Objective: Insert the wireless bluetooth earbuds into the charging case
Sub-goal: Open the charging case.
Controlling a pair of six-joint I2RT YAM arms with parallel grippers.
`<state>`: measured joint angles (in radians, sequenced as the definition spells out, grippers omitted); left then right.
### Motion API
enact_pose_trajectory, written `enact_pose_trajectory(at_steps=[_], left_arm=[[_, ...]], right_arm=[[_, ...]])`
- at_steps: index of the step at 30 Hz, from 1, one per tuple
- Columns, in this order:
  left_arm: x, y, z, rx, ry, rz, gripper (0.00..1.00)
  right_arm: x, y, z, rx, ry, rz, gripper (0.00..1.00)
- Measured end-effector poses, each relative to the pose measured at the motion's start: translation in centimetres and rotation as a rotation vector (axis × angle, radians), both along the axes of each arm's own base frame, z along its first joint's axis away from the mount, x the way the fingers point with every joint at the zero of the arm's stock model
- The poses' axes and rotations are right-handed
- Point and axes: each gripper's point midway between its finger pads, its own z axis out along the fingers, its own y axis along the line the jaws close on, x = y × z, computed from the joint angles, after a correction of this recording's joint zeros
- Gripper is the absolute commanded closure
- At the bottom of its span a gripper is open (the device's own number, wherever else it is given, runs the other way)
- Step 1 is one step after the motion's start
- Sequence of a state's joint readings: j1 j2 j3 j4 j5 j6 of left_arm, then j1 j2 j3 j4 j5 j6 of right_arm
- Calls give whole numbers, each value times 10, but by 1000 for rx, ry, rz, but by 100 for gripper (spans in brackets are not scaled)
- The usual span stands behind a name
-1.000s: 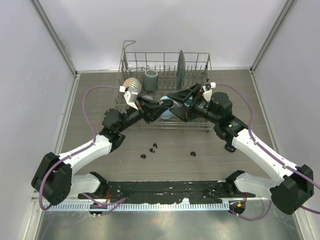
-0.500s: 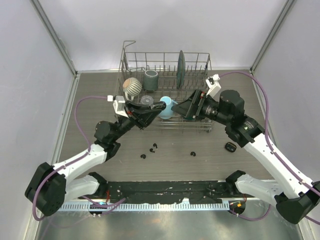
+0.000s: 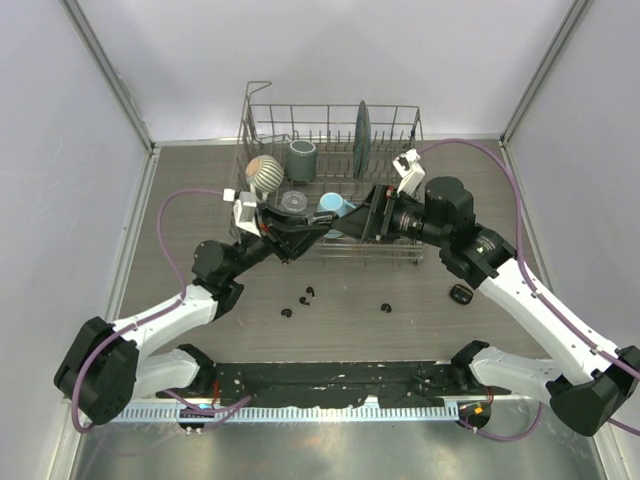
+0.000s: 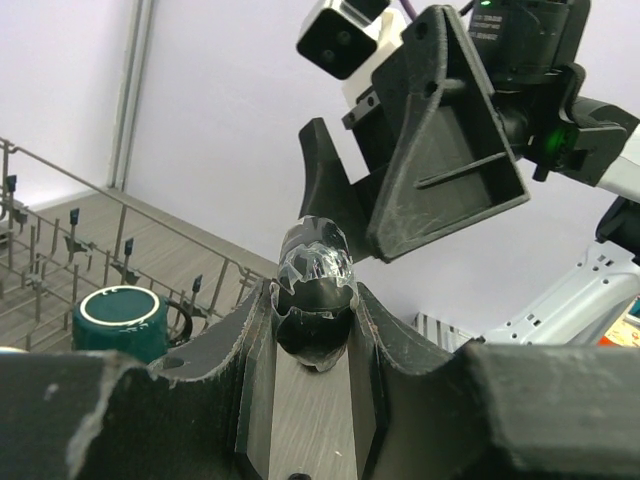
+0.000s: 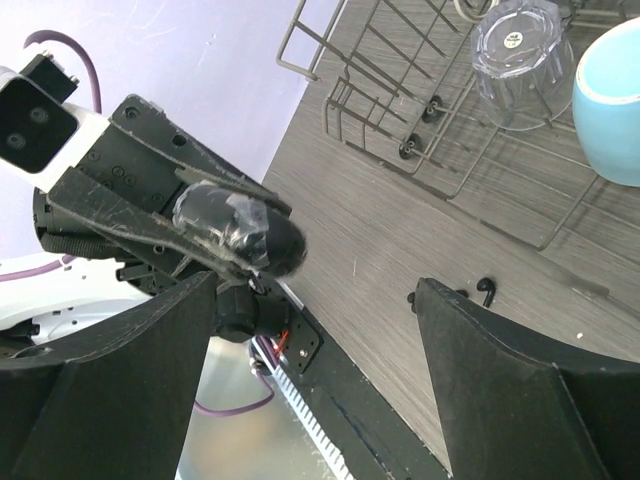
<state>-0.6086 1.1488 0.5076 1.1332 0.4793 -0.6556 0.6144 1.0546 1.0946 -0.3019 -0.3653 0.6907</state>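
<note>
**Top view:** The left gripper (image 3: 320, 222) and right gripper (image 3: 348, 226) meet almost tip to tip, raised in front of a wire dish rack (image 3: 300, 108). Four tiny black earbuds (image 3: 305, 298) lie loose on the wooden table (image 3: 180, 180), below both sets of jaws and nearer the arm bases.

**Left wrist view:** The left jaws are clenched on a black oval object (image 4: 315, 275) wrapped in clear tape. The right gripper's fingers stand just beyond it.

**Right wrist view:** The right jaws are spread wide and grasp nothing. The taped object (image 5: 240, 230) sits between and beyond them, touching neither finger. Earbuds lie on the table just beside the right-hand finger's tip.
</note>
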Motion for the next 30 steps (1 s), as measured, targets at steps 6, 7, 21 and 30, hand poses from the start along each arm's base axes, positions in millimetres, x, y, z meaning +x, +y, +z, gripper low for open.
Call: enact_pose_trajectory(at_steps=[6,7,21,30], left_arm=[[-5,-3,5,2,-13,-34,100],[-5,-3,6,2,-14,-36,100],[-20,-9,7,52,-37,-126,100],[-29,-3,10,97,-102,-103,100]], right_arm=[[6,4,-3,-6,15,-2,19],[6,5,-3,-6,17,-1,20],[11,14,18,113,59,-29,22],[15,22,17,204,129,-21,15]])
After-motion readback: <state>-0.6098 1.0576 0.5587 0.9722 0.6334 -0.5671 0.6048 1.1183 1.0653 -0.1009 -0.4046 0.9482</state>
